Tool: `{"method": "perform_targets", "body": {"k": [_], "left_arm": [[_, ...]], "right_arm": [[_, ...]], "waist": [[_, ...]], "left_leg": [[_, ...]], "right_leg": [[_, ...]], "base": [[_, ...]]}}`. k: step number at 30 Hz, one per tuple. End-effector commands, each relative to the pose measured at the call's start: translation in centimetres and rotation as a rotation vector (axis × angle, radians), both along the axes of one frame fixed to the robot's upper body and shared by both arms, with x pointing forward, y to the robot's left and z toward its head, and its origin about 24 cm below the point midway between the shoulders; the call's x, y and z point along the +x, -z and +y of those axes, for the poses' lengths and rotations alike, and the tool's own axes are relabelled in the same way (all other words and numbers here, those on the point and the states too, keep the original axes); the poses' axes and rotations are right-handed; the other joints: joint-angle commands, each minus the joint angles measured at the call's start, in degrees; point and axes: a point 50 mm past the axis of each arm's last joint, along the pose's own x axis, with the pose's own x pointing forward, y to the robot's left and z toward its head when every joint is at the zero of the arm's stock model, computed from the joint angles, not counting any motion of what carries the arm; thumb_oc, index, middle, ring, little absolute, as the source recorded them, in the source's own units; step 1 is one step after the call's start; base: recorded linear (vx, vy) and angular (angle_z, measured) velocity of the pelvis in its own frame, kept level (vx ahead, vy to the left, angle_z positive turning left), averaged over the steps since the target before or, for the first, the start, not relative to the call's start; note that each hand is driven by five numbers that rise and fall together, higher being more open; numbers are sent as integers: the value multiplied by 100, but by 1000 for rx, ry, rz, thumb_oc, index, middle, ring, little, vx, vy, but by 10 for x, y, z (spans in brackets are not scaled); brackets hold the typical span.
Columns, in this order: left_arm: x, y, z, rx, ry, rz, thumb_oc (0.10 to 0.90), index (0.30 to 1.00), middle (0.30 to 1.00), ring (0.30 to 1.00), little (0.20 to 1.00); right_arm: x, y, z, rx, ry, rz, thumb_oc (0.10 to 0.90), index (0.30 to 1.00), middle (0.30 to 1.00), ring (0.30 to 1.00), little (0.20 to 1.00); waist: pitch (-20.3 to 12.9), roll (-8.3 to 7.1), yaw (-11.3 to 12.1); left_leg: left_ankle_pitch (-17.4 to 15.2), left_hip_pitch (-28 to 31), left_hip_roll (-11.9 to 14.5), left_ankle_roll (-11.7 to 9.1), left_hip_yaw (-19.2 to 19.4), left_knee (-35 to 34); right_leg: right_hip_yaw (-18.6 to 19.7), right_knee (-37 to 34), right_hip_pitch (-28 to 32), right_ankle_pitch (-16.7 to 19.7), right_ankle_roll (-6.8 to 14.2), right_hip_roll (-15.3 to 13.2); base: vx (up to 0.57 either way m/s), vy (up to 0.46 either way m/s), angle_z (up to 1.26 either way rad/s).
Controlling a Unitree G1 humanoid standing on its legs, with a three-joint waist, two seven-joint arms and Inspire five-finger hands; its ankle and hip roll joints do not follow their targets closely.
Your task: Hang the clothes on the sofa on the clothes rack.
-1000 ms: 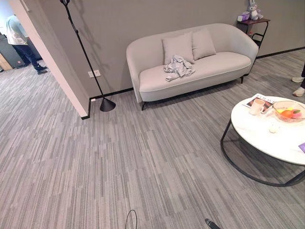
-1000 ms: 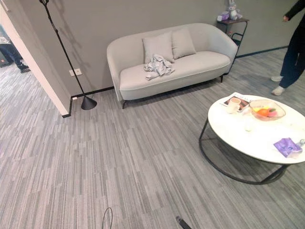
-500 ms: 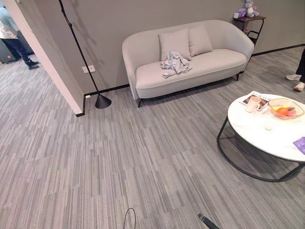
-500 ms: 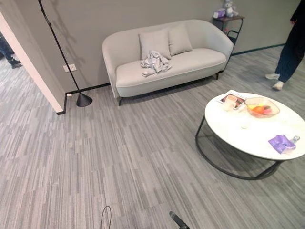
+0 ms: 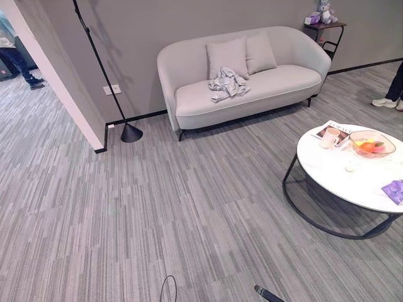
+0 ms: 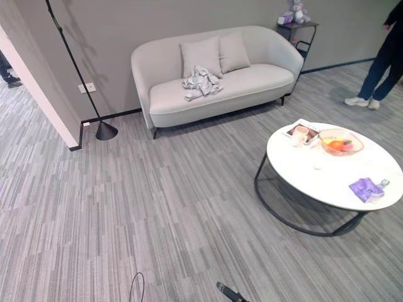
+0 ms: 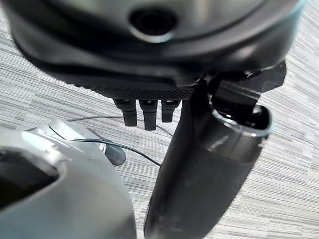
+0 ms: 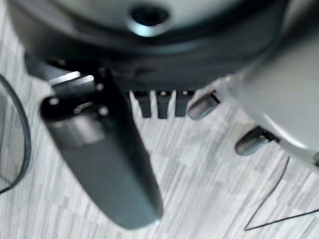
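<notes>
1. Nearest, both hands hang over carpet, holding nothing: left hand (image 7: 149, 107) and right hand (image 8: 162, 102), fingers relaxed.
2. Beyond, round table (image 5: 334, 179) stands right.
3. Farthest, crumpled clothes (image 5: 227, 83) lie on sofa (image 5: 189, 63); approach step, next walk closer.

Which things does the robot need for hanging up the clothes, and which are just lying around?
For the job:
- crumpled grey clothes
- sofa they lie on
- clothes rack
- left hand and right hand, both empty, hanging over the floor

Just lying about:
- round table with cup, fruit bowl, magazine and purple packet
- two cushions
- side shelf with a plush toy
</notes>
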Motion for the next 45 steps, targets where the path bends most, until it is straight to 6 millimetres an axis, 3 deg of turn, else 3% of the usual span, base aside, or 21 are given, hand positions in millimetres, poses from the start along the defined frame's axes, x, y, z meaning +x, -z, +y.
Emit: {"method": "perform_targets", "body": {"k": [1, 6, 9, 10, 11, 12, 13, 18, 21, 22, 27, 31, 32, 33, 34, 36, 37, 40, 41, 42, 45], "left_arm": [[-13, 0, 4, 19, 20, 47, 800, 900, 900, 900, 900], [-20, 1, 1, 7, 135, 83, 800, 900, 900, 900, 900], [-12, 1, 1, 11, 155, 64, 800, 900, 900, 900, 900], [-1, 0, 1, 21, 162, 30, 800, 900, 900, 900, 900], [1, 0, 1, 21, 165, 27, 800, 900, 900, 900, 900], [5, -1, 5, 30, 160, 22, 800, 900, 900, 900, 900], [11, -2, 9, 44, 156, 6, 800, 900, 900, 900, 900], [21, -5, 19, 76, 132, -23, 800, 900, 900, 900, 900], [19, -6, 26, 94, 123, -20, 800, 900, 900, 900, 900], [19, -6, 26, 94, 123, -19, 800, 900, 900, 900, 900], [30, -7, 22, 97, 122, -54, 800, 900, 900, 900, 900], [40, -9, 21, 103, 96, -96, 800, 900, 900, 900, 900], [41, -9, 20, 96, 105, -101, 800, 900, 900, 900, 900], [40, -9, 20, 91, 106, -100, 800, 900, 900, 900, 900], [40, -9, 21, 94, 104, -101, 800, 900, 900, 900, 900], [40, -9, 23, 100, 95, -102, 800, 900, 900, 900, 900], [37, -9, 26, 105, 76, -91, 800, 900, 900, 900, 900], [39, -10, 28, 98, 14, -112, 800, 900, 900, 900, 900], [39, -10, 28, 91, -33, -121, 800, 900, 900, 900, 900], [40, -10, 28, 91, -33, -121, 800, 900, 900, 900, 900], [37, -10, 31, 77, -103, -126, 800, 900, 900, 900, 900]], "right_arm": [[-4, 4, 17, 51, -28, 12, 800, 900, 900, 900, 900], [-13, 5, 18, 54, -110, 25, 800, 900, 900, 900, 900], [-3, 3, 17, 36, -144, -10, 800, 900, 900, 900, 900], [9, 0, 20, 39, -173, -51, 800, 900, 900, 900, 900], [13, 0, 20, 43, -169, -62, 800, 900, 900, 900, 900], [9, 1, 25, 67, -123, -62, 800, 900, 900, 900, 900], [6, 1, 25, 67, -111, -56, 800, 900, 900, 900, 900], [-6, 4, 20, 66, -101, -18, 800, 900, 900, 900, 900], [-14, 5, 22, 80, -75, -9, 800, 900, 900, 900, 900], [-14, 5, 22, 80, -75, -9, 800, 900, 900, 900, 900], [-2, 2, 20, 63, -93, -52, 800, 900, 900, 900, 900], [11, -1, 22, 43, -155, -117, 800, 900, 900, 900, 900], [14, -2, 23, 42, -161, -124, 800, 900, 900, 900, 900], [16, -2, 28, 38, -204, -135, 800, 900, 900, 900, 900], [16, -3, 28, 33, -222, -135, 800, 900, 900, 900, 900], [17, -3, 28, 26, -237, -133, 800, 900, 900, 900, 900], [18, -3, 22, 15, -256, -121, 800, 900, 900, 900, 900], [24, -6, 14, 5, -254, -133, 800, 900, 900, 900, 900], [23, -5, 15, 2, -262, -130, 800, 900, 900, 900, 900], [23, -5, 15, 2, -262, -130, 800, 900, 900, 900, 900], [15, -2, 24, 16, -331, -105, 800, 900, 900, 900, 900]], "waist": [[-269, -302, -44], [-196, -322, -57], [57, -258, -116], [344, -81, -150], [415, -19, -172], [526, -6, -183], [514, -135, -131], [543, -248, -184], [375, -515, -259], [371, -506, -262], [240, -405, -398], [141, -387, -366], [147, -422, -347], [169, -536, -248], [211, -609, -218], [279, -697, -177], [422, -790, -101], [523, -820, 72], [579, -760, 137], [562, -776, 122], [579, -576, 354]], "left_leg": [[-225, -247, -528, 246, -153, -107], [-256, -256, -596, 313, -198, -73], [-324, -226, -559, 393, -173, 13], [-393, -73, -497, 466, -147, 14], [-405, -22, -479, 489, -171, 0], [-527, 145, -435, 475, -209, -83], [-594, 115, -458, 381, -328, -108], [-840, 345, -343, 258, -514, -102], [-1130, 666, -148, 110, -580, -114], [-1132, 672, -134, 105, -581, -123], [-1000, 758, 765, -263, -736, -66], [-26, 468, 1161, -546, -837, 757], [-19, 365, 1162, -532, -771, 926], [429, 170, 1232, -526, -593, 1584], [573, 66, 1290, -490, -452, 1995], [646, -37, 1377, -405, -243, 2230], [240, -207, 1210, -244, 12, 2516], [-682, -1028, 216, -74, -152, 2440], [-564, -1367, -149, -4, -72, 1766], [-523, -1376, -169, -1, -80, 1725], [513, -1979, -391, -61, -10, 528]], "right_leg": [[-193, 33, -116, -389, 434, -285], [-326, 75, -55, -447, 436, -311], [-461, 1100, -559, -630, 525, -352], [-706, 2456, -1196, -506, 1083, -597], [-750, 2936, -1432, -372, 1245, -688], [-1100, 2779, -1567, -340, 1114, -1260], [-897, 1423, -1431, 51, 1042, -1650], [-361, 455, -1571, 748, 1237, -2113], [-571, 412, -1430, 834, 1297, -1971], [-576, 422, -1431, 822, 1293, -1960], [-623, 899, -1563, 292, 983, -1217], [-780, 525, -1252, 78, 637, -580], [-822, 418, -1146, 10, 608, -549], [-800, 129, -798, -81, 436, -337], [-794, 56, -662, -118, 384, -297], [-783, 33, -567, -147, 336, -294], [-631, 33, -470, -171, 331, -357], [-551, 33, -395, -278, 427, -483], [-587, 33, -360, -388, 452, -414], [-599, 33, -383, -382, 455, -433], [-500, 33, -181, -624, 403, 1]], "base": [[11, 69, 4], [19, 77, 10], [-114, 102, 8], [-141, 174, 1], [11, 105, -7], [258, -203, 34], [358, -300, 74], [255, -183, 18], [400, -244, -19], [333, -244, 0], [281, -264, 8], [298, -302, -14], [391, -400, -22], [327, -345, -25], [370, -392, -35], [210, -179, -39], [216, -70, -15], [223, 0, -10], [136, 54, -6], [157, 43, 15], [229, 17, -2]]}}
